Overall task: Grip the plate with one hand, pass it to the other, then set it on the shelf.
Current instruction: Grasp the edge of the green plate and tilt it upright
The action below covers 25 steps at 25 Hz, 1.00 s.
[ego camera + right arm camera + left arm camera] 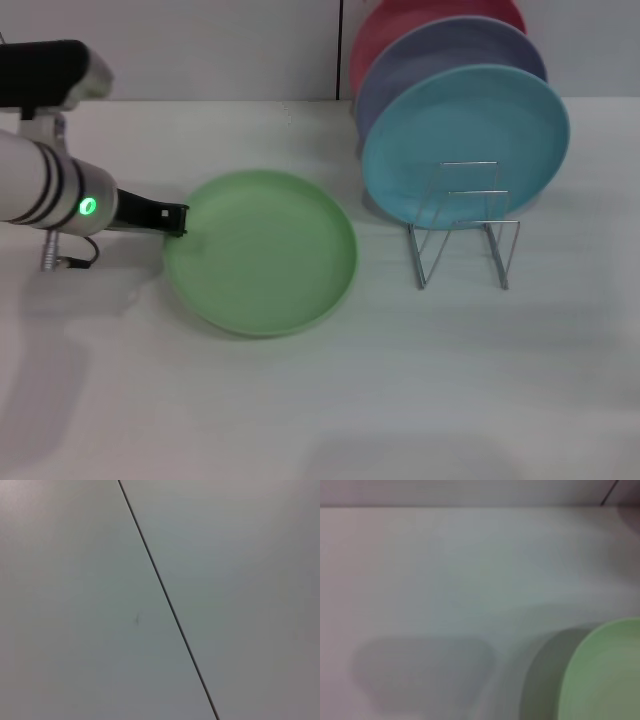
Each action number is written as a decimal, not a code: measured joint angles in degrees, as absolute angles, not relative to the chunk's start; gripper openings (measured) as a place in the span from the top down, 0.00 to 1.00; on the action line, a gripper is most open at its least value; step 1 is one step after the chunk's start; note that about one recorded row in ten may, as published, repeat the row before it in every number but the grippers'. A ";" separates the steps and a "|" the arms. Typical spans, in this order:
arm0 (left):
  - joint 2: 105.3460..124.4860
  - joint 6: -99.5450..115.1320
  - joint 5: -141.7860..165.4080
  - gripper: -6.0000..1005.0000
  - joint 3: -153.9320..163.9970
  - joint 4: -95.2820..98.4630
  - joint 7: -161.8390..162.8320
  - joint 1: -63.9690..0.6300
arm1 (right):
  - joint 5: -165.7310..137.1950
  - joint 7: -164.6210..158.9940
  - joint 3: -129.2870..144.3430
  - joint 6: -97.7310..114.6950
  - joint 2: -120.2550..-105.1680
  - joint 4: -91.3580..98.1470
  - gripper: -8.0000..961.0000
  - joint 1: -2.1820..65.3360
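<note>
Plate point(262, 252) (green) just above table point(330, 400) | left hand point(176, 220) at rim, grip unclear

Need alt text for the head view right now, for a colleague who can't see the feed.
The left gripper, on the arm with the green light, reaches in at the left edge of the light green plate, which is just above the white table; whether the gripper has hold of the rim is unclear. To the right, a light blue plate, a lavender one and a red one stand in the wire shelf. The right arm is out of view.
</note>
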State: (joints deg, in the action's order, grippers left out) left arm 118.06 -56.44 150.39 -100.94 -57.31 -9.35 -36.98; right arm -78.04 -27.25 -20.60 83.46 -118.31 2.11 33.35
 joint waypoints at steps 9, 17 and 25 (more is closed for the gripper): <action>118.07 -54.78 139.40 0.96 -107.58 -61.67 -19.28 -29.44 | -78.04 -27.24 -20.57 83.12 -118.30 2.11 0.48 33.70; 118.29 -49.48 136.48 0.96 -106.97 -61.89 -21.23 -26.14 | -78.06 -27.07 -20.56 82.69 -118.30 2.11 0.48 34.11; 118.37 -39.91 134.45 0.96 -104.28 -61.72 -22.00 -23.93 | -78.11 -26.76 -20.56 82.56 -118.30 2.11 0.48 34.35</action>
